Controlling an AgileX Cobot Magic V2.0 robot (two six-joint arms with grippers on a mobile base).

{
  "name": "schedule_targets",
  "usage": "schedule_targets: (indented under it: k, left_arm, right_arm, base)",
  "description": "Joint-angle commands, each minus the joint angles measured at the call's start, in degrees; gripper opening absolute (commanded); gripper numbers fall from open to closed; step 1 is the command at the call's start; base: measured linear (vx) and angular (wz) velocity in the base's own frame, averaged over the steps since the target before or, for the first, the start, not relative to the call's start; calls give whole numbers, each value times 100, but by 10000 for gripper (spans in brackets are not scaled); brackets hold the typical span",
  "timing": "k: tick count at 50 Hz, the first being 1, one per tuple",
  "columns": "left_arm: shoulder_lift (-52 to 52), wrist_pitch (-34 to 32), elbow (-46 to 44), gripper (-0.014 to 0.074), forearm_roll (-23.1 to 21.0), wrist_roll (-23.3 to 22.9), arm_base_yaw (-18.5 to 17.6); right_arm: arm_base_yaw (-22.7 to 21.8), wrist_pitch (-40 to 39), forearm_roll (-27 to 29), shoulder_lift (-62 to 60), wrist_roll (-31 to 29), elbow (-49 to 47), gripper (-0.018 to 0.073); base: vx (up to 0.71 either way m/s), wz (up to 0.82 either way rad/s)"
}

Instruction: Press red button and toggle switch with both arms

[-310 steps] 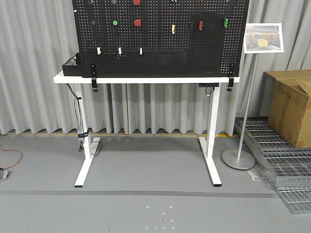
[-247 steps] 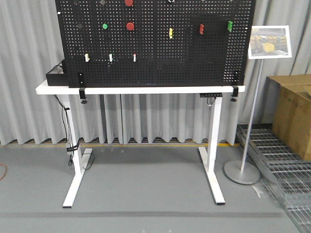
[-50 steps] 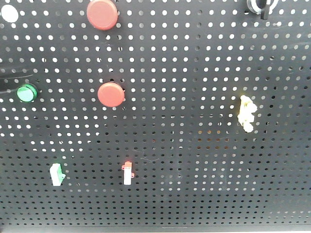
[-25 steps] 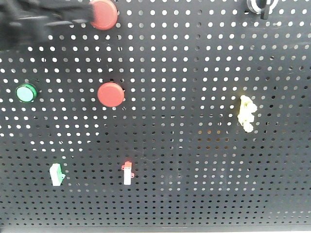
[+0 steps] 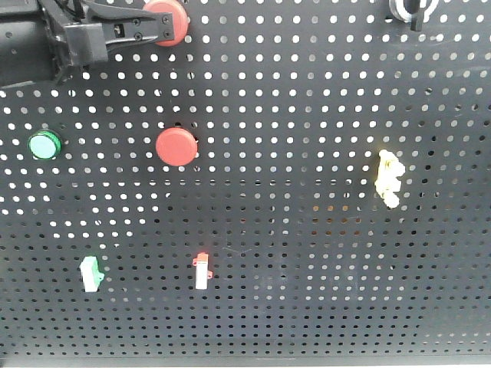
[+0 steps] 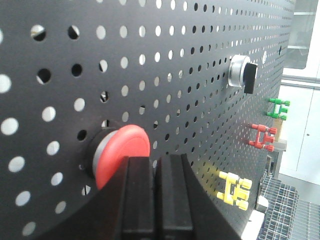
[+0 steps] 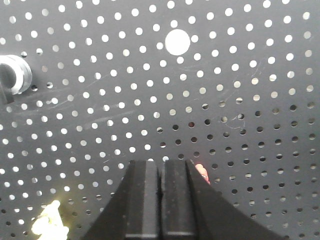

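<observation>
On the black pegboard (image 5: 307, 115), the red button (image 5: 170, 14) is the upper of two round red caps, at the top left. My left gripper (image 5: 159, 31) reaches in from the left, shut, with its tips over the cap's lower edge. In the left wrist view the shut fingers (image 6: 140, 175) cover the lower right of the red button (image 6: 122, 150); contact cannot be told. Low on the board sit two small white toggle switches, one red-tipped (image 5: 201, 271) and one green-tipped (image 5: 90, 274). My right gripper (image 7: 161, 162) is shut, facing bare pegboard.
The second red cap (image 5: 176, 146) and a green button (image 5: 44, 143) sit below the arm. A yellow clip (image 5: 389, 178) hangs at the right, and a black rotary knob (image 5: 410, 8) sits at the top right. The right wrist view shows that knob (image 7: 12, 75) and something red (image 7: 201, 172).
My left arm has come in from the top left and its shut tips have reached the upper red button. One second ago it was already in the front view.
</observation>
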Motion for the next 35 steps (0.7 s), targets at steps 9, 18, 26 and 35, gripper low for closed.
schedule_targets:
  k: [9,18,26,35]
  left_arm:
    - [-374,14,82,2,-13,551,15]
    - [-1154,-143,1211,2,190,573,15]
    - [-2075,-447,2464,2,642,585,15]
    - [-2979,-1134,3621,2,706,585,15]
  right_arm:
    - [9,-260,294,25,-98,-193,-3]
    - [16,-4,1368,45,-1342,-193,-3]
    - [16,254,3588,283,-3463,-317,-3]
    - [16,1337,6287,1043,-5953,-924,-3]
  base:
    - [0,0]
    - [0,0]
    - [0,0]
    - [0,0]
